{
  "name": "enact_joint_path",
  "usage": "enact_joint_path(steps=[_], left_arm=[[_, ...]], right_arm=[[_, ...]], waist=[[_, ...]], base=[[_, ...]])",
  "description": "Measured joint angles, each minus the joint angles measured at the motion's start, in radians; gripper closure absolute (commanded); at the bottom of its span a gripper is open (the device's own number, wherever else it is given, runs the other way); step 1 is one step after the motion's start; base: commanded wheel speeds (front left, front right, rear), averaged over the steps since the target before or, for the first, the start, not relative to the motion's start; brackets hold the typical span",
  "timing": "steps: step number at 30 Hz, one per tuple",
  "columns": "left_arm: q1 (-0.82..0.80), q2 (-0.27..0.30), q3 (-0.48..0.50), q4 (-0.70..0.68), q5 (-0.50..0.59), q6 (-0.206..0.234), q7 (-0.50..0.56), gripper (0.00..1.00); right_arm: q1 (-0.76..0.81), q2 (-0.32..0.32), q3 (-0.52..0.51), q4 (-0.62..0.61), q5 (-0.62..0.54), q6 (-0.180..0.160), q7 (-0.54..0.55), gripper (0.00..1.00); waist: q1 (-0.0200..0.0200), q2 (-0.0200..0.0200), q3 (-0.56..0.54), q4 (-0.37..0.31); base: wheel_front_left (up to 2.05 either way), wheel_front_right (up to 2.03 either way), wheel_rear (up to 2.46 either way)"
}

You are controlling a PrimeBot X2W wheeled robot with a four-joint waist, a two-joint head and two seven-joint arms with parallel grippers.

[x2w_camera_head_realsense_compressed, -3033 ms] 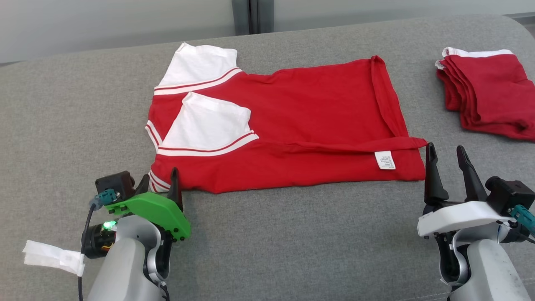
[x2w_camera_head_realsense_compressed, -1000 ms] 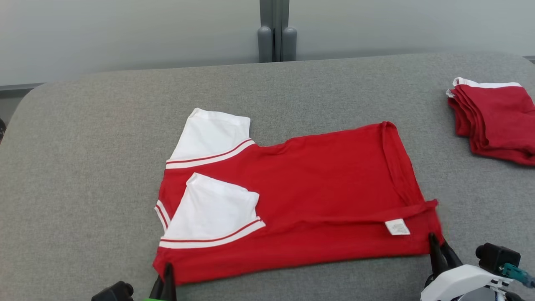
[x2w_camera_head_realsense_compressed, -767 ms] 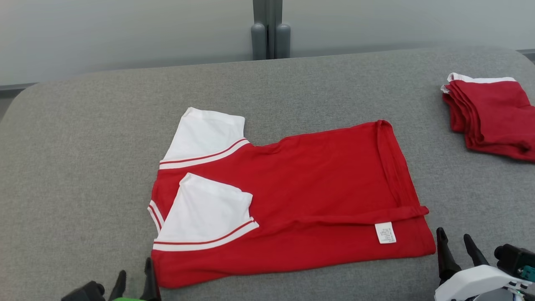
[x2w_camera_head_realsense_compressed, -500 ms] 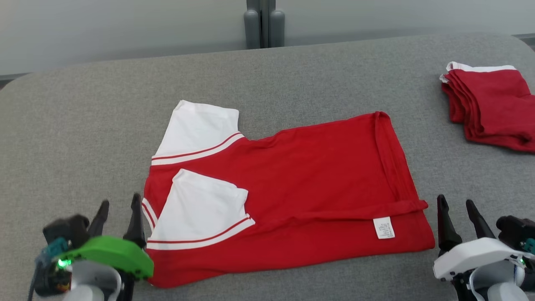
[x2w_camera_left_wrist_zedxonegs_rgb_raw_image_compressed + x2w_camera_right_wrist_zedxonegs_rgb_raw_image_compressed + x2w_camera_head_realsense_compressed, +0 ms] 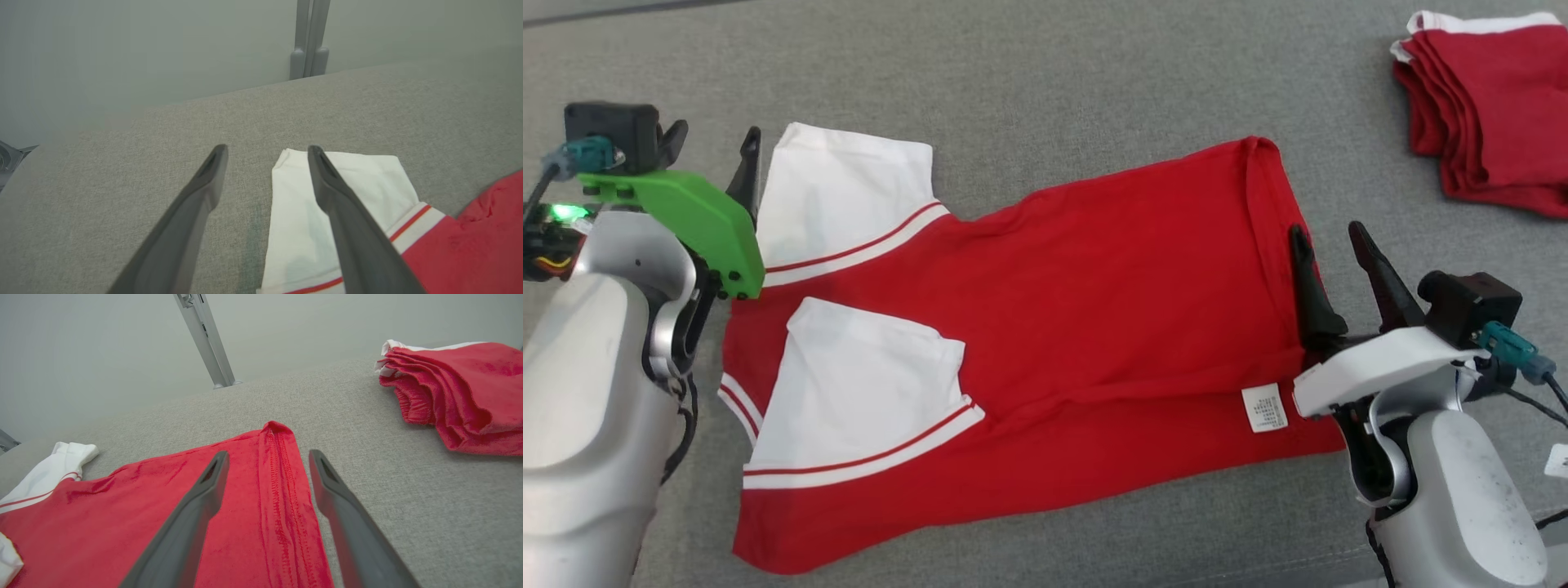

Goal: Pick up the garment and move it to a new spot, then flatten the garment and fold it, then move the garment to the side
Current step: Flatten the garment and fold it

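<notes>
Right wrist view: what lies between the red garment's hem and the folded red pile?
Bare grey cushion separates the garment from the folded pile; one finger of the open right gripper reaches over its near part. The head view agrees.

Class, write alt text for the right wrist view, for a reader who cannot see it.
The right gripper, its two dark fingers spread open, frames the hemmed edge of a red garment lying flat on a grey surface. A folded stack of red clothes sits apart at the upper right.
</notes>
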Motion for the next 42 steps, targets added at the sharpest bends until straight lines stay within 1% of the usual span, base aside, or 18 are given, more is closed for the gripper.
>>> enact_joint_path(steps=[3, 7, 11, 14, 15, 17, 18, 21, 24, 29, 31, 34, 38, 42], left_arm=[[-0.061, 0.010, -0.018, 0.063, 0.012, -0.017, 0.053, 0.00], [-0.116, 0.022, -0.030, 0.126, 0.013, -0.027, 0.107, 0.00], [-0.149, 0.033, -0.033, 0.177, 0.013, -0.035, 0.133, 0.00], [-0.169, 0.036, -0.033, 0.195, 0.010, -0.041, 0.133, 0.00], [-0.175, 0.036, -0.033, 0.200, 0.008, -0.043, 0.133, 0.19], [-0.183, 0.036, -0.035, 0.212, 0.005, -0.047, 0.130, 0.78], [-0.183, 0.035, -0.038, 0.215, 0.005, -0.048, 0.124, 1.00], [-0.185, 0.019, -0.048, 0.223, 0.005, -0.058, 0.106, 1.00], [-0.185, 0.000, -0.056, 0.232, 0.005, -0.061, 0.072, 1.00], [-0.185, -0.040, -0.065, 0.230, 0.003, -0.066, 0.002, 1.00], [-0.184, -0.057, -0.072, 0.224, 0.002, -0.071, -0.023, 1.00], [-0.183, -0.077, -0.082, 0.213, -0.005, -0.079, -0.049, 1.00], [-0.176, -0.096, -0.099, 0.193, -0.007, -0.087, -0.070, 1.00], [-0.162, -0.112, -0.111, 0.180, -0.013, -0.090, -0.080, 1.00]], right_arm=[[-0.037, 0.000, 0.026, 0.006, 0.000, 0.000, -0.008, 0.00], [-0.073, 0.000, 0.049, 0.013, 0.000, 0.000, -0.021, 0.00], [-0.093, 0.000, 0.063, 0.022, 0.000, 0.000, -0.031, 0.00], [-0.095, 0.000, 0.064, 0.023, 0.000, 0.000, -0.034, 0.00], [-0.097, 0.000, 0.063, 0.023, -0.001, 0.000, -0.033, 0.00], [-0.106, 0.000, 0.056, 0.024, -0.013, 0.000, -0.031, 0.00], [-0.111, 0.000, 0.052, 0.026, -0.023, 0.000, -0.027, 0.00], [-0.139, 0.000, 0.042, 0.038, -0.061, 0.000, 0.000, 0.00], [-0.202, -0.006, 0.039, 0.070, -0.125, 0.000, 0.041, 0.00], [-0.316, -0.060, 0.054, 0.172, -0.188, 0.000, 0.116, 0.00], [-0.358, -0.087, 0.066, 0.236, -0.197, 0.000, 0.155, 0.00], [-0.404, -0.128, 0.100, 0.309, -0.212, 0.000, 0.184, 0.00], [-0.448, -0.151, 0.160, 0.386, -0.184, 0.000, 0.218, 0.00], [-0.467, -0.188, 0.179, 0.448, -0.174, 0.000, 0.246, 0.00]], waist=[[0.0000, 0.0000, 0.048, -0.020], [0.0000, 0.0000, 0.105, -0.048], [0.0000, 0.0000, 0.148, -0.081], [0.0000, 0.0000, 0.164, -0.103], [0.0000, 0.0000, 0.167, -0.108], [0.0000, 0.0000, 0.171, -0.115], [0.0000, 0.0000, 0.170, -0.115], [0.0000, 0.0000, 0.163, -0.109], [0.0000, 0.0000, 0.150, -0.093], [0.0000, 0.0000, 0.128, -0.053], [0.0000, 0.0000, 0.119, -0.031], [0.0000, 0.0000, 0.106, 0.003], [0.0000, 0.0000, 0.090, 0.048], [0.0000, 0.0000, 0.077, 0.080]], base=[[0.00, 0.00, 0.00], [0.00, 0.00, 0.00], [0.00, 0.00, 0.00], [0.00, 0.00, 0.00], [0.00, 0.00, 0.00], [0.00, 0.00, 0.00], [0.00, 0.00, 0.00], [0.00, 0.00, 0.00], [0.00, 0.00, 0.00], [0.00, 0.00, 0.00], [0.00, 0.00, 0.00], [0.00, 0.00, 0.00], [0.00, 0.00, 0.00], [0.00, 0.00, 0.00]])
